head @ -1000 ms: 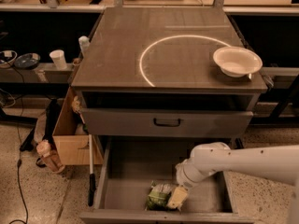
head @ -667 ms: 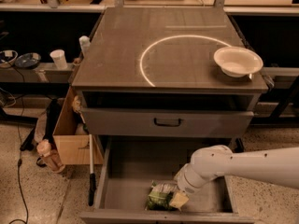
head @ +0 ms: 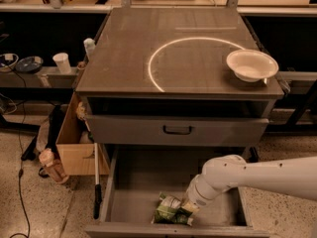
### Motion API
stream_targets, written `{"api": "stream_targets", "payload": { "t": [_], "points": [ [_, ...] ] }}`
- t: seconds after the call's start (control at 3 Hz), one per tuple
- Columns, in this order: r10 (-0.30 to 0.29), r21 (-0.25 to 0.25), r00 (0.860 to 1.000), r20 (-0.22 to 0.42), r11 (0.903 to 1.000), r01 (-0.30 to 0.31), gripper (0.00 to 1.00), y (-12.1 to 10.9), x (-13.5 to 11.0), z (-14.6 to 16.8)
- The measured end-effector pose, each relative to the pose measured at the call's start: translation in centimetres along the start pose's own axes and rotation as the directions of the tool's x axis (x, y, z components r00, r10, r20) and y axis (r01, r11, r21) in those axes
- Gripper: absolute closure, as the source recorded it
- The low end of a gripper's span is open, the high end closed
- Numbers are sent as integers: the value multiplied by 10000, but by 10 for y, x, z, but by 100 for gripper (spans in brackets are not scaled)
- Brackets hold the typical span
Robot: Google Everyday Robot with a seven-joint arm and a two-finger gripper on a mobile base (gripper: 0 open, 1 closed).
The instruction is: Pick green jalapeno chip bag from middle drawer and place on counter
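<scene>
green jalapeno chip bag lies crumpled on the floor of the middle drawer, about centre left-to-right, close to the near front wall. Drawer is pulled open. Claw is down at the bag's right end, at or on the foil. The wrist hides the tip, so I can't tell if it's open, closed or already gripping. Arm comes in from the right, across the drawer's right side.

Risks as I read it:
- Grip lands on just a corner of slick crumpled foil -> bag slips out or swings on the lift.
- Bag sits low by the drawer's near wall; a skewed lift could drag it on that lip and pull it loose.
- The way up to the bench passes the shut upper drawer front and the bench edge; a dangling bag could snag there.
- White bowl sits at the bench's right edge, on the arm's side. Place left of it or it could get knocked.
</scene>
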State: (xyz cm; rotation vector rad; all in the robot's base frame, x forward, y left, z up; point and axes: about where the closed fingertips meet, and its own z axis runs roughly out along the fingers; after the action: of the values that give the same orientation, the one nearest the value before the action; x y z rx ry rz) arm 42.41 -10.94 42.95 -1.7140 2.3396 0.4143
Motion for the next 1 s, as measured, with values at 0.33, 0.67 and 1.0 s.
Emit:
{"api": "stream_targets", "payload": {
  "t": [0.33,0.67,1.0],
  "points": [
    [0,0,10000,0,10000,0,100,0,0,0],
    [0,-1,10000,0,10000,0,100,0,0,0],
    [-155,-249,9994,322,9996,163,100,-15,-10,-4]
  ]
}}
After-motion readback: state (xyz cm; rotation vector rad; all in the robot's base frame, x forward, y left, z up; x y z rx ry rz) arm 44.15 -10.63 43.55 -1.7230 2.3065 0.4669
